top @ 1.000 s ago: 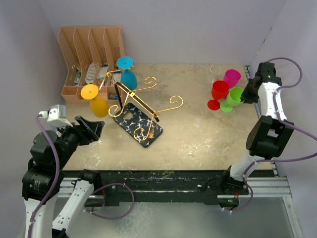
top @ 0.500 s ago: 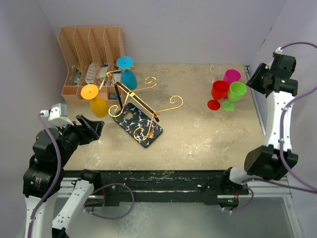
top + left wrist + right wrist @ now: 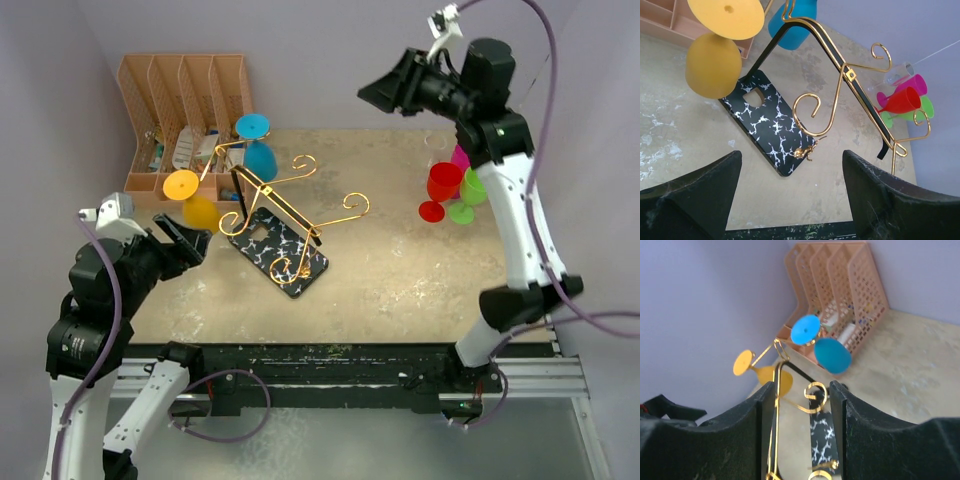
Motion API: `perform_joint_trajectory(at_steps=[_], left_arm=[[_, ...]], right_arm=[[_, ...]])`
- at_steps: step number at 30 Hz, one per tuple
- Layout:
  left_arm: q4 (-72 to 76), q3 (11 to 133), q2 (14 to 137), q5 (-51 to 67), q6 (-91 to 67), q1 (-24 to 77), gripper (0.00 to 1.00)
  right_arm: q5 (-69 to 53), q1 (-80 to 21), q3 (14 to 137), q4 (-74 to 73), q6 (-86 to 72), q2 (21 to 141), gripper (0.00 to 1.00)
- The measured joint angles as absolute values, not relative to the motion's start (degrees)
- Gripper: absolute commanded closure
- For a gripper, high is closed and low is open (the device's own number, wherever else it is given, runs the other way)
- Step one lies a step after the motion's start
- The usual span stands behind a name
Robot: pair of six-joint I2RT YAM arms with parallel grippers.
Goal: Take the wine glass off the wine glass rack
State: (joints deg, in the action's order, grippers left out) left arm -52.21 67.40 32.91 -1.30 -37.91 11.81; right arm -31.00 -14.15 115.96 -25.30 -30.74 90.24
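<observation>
yellow wine glass [image 3: 712,65] hangs foot-up, bowl-down on rack [image 3: 772,130]; left gripper [image 3: 791,162], right gripper [image 3: 801,392] gaping

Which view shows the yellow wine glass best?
Left wrist. The yellow wine glass hangs upside down on the wine glass rack, large and sharp. Top external shows it small, from above. Right wrist shows it small and blurred, with the bowl partly hidden.

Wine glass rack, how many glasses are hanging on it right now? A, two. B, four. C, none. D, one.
A: a yellow glass and a blue glass hang bowl-down from the gold arms of the wine glass rack.
</observation>
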Motion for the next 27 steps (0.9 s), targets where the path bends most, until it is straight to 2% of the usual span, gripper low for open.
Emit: perform_joint_trajectory(at_steps=[3,9,15,21,24,27], left_arm=[[-52.90,67.88,32.88,-1.61,-39.51,11.81,0.16],[-54.19,72.29,35.11,-1.67,-43.24,11.81,0.15],[-53.67,79.46,48.49,-1.37,-45.47,11.81,0.17],[-51.09,91.79,61.98,-0.38,-45.25,10.72,0.19],[-48.27,101.23,68.29,4.56,-45.23,5.80,0.26],[-43.22,108.84,74.76,12.58,-45.43,-3.33,0.45]], right_arm=[[-33.71,-14.98,126.50,-24.56,-31.88,100.66,0.50],[-35.77,-15.22,127.50,-25.50,-31.99,107.98,0.50],[-35.09,-15.38,114.02,-24.47,-30.76,99.59,0.50],[-32.51,-15.38,108.12,-22.83,-28.42,88.53,0.50],[-32.12,-15.38,106.21,-21.32,-27.38,84.40,0.50],[-32.23,-15.38,104.55,-19.94,-26.81,82.41,0.50]])
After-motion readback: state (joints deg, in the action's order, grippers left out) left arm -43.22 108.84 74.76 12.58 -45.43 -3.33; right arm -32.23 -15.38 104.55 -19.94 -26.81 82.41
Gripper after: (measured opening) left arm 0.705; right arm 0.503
